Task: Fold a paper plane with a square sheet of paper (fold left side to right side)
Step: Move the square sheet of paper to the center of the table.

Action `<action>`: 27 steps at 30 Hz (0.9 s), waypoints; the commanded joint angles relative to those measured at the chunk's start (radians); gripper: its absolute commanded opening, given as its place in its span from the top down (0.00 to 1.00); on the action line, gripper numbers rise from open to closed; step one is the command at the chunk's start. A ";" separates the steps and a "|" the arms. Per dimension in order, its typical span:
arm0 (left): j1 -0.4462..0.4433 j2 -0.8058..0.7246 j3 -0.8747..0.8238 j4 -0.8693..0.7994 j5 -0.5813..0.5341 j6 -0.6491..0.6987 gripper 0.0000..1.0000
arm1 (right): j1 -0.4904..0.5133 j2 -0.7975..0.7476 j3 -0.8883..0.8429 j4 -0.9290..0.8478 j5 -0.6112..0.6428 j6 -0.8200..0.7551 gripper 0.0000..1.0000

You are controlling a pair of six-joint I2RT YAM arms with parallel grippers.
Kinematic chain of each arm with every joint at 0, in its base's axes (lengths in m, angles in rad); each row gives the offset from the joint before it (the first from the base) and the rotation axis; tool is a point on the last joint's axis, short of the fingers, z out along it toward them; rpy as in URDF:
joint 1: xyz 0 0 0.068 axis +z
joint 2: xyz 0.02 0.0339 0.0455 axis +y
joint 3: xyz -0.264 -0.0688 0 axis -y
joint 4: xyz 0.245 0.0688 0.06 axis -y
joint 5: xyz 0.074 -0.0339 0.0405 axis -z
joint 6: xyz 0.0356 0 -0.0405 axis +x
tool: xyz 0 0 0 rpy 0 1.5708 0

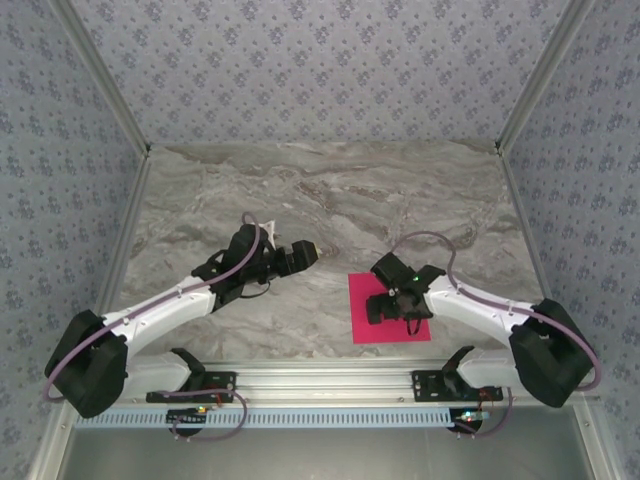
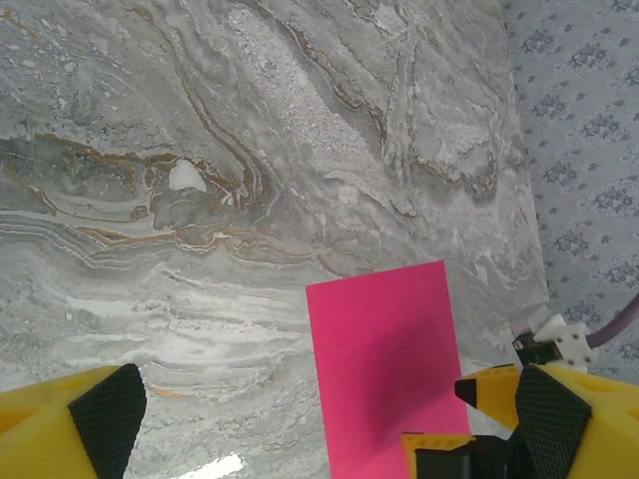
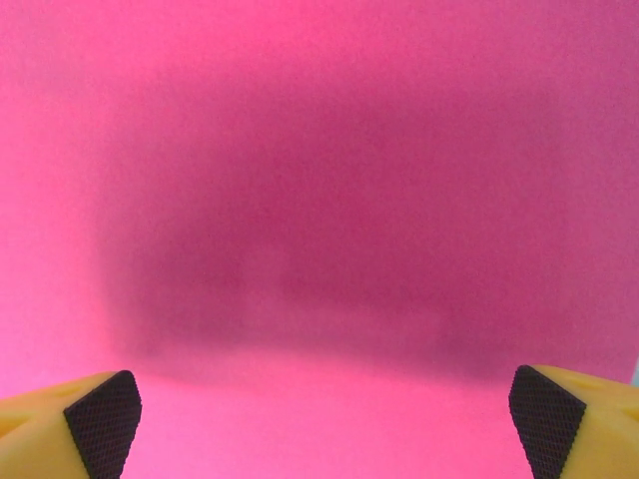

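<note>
Currently pink sheet (image 1: 360, 326) lies flat on marble table (image 1: 300, 190), right of centre, near front edge. Right gripper (image 1: 396, 306) hangs directly over sheet, fingers spread wide, pinching nothing. Left gripper (image 1: 304, 256) likewise spread, empty, apart to sheet's left.

Even bright light; blurred shadow darkens sheet (image 3: 319, 200)

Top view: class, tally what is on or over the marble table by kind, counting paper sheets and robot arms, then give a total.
Pink paper sheet: 1
Robot arms: 2 (left arm, right arm)
Total: 3
</note>
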State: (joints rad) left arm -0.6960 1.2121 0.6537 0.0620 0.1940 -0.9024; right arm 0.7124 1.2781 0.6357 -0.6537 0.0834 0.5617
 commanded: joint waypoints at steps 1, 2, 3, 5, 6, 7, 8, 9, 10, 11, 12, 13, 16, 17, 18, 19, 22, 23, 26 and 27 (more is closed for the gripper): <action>-0.005 0.007 0.028 -0.011 -0.006 0.021 0.02 | 0.004 0.033 0.026 0.021 0.027 0.018 0.00; -0.005 0.007 0.032 -0.014 -0.008 0.025 0.02 | 0.003 0.042 0.029 0.025 0.033 0.021 0.00; -0.006 0.009 0.039 -0.021 -0.010 0.032 0.02 | 0.004 0.052 0.031 0.029 0.036 0.022 0.00; -0.005 0.012 0.059 -0.046 -0.017 0.047 0.02 | 0.004 0.079 0.039 0.038 0.034 0.023 0.00; -0.006 0.012 0.065 -0.056 -0.021 0.054 0.02 | 0.004 0.092 0.044 0.040 0.034 0.023 0.00; -0.005 0.012 0.070 -0.063 -0.024 0.057 0.02 | 0.004 0.107 0.052 0.043 0.032 0.026 0.00; -0.006 0.010 0.073 -0.069 -0.027 0.060 0.02 | 0.005 0.121 0.057 0.047 0.025 0.030 0.00; -0.006 0.008 0.075 -0.073 -0.028 0.064 0.02 | 0.005 0.134 0.059 0.048 0.019 0.034 0.00; -0.005 0.003 0.075 -0.077 -0.030 0.066 0.02 | 0.007 0.144 0.060 0.080 0.010 0.042 0.00; -0.005 -0.002 0.073 -0.083 -0.033 0.069 0.02 | 0.008 0.156 0.063 0.094 0.004 0.050 0.00; -0.006 -0.009 0.073 -0.088 -0.037 0.072 0.02 | 0.010 0.166 0.069 0.104 -0.001 0.058 0.00; -0.006 -0.015 0.072 -0.094 -0.041 0.075 0.02 | 0.010 0.181 0.076 0.117 -0.008 0.060 0.00; -0.005 -0.036 0.066 -0.114 -0.054 0.082 0.02 | 0.019 0.232 0.117 0.145 -0.017 0.086 0.00; -0.005 -0.045 0.062 -0.120 -0.059 0.085 0.02 | 0.025 0.257 0.139 0.152 -0.016 0.087 0.00; -0.006 -0.052 0.062 -0.126 -0.063 0.088 0.02 | 0.030 0.283 0.162 0.155 -0.016 0.086 0.00; -0.005 -0.061 0.061 -0.135 -0.068 0.091 0.02 | 0.038 0.310 0.188 0.161 -0.021 0.083 0.00; -0.005 -0.088 0.058 -0.163 -0.085 0.099 0.02 | 0.061 0.409 0.276 0.184 -0.041 0.081 0.00; -0.005 -0.098 0.058 -0.172 -0.094 0.101 0.02 | 0.070 0.446 0.313 0.189 -0.046 0.078 0.00; -0.004 -0.131 0.055 -0.209 -0.115 0.102 0.02 | 0.090 0.543 0.417 0.187 -0.063 0.084 0.00; -0.004 -0.141 0.054 -0.220 -0.121 0.102 0.02 | 0.093 0.564 0.439 0.189 -0.064 0.092 0.00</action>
State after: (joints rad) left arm -0.6960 1.1114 0.6941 -0.1028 0.1081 -0.8200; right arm 0.7841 1.7512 1.0267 -0.5671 0.0986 0.6224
